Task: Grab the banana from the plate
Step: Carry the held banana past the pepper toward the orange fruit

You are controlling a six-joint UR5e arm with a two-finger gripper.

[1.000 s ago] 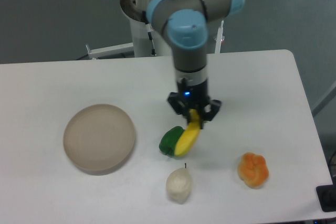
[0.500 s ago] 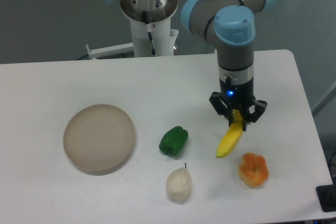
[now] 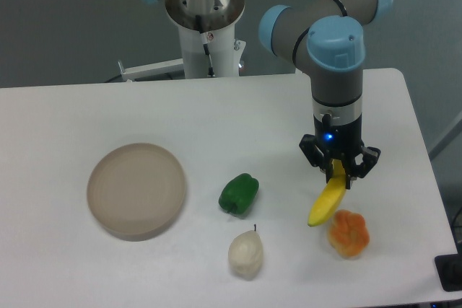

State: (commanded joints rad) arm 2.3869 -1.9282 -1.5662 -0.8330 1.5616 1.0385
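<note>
On the table (image 3: pixel 86 113) lie four things, one of each: a plate (image 3: pixel 136 190) at the left, a green pepper (image 3: pixel 239 194) in the middle, a pale pear (image 3: pixel 245 253) at the near edge, and an orange fruit (image 3: pixel 349 234) at the near right; a banana (image 3: pixel 328 202) is held in the air above it. The gripper (image 3: pixel 339 172) has its jaws clamped on the banana's upper end; the banana hangs tilted just left of the orange fruit, well apart from the plate.

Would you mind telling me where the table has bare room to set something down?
Bare stretches: the table's whole back strip, and the gap between plate and green pepper. Crowded: front right, where gripper holds the banana beside the orange fruit, white pear nearby.
</note>
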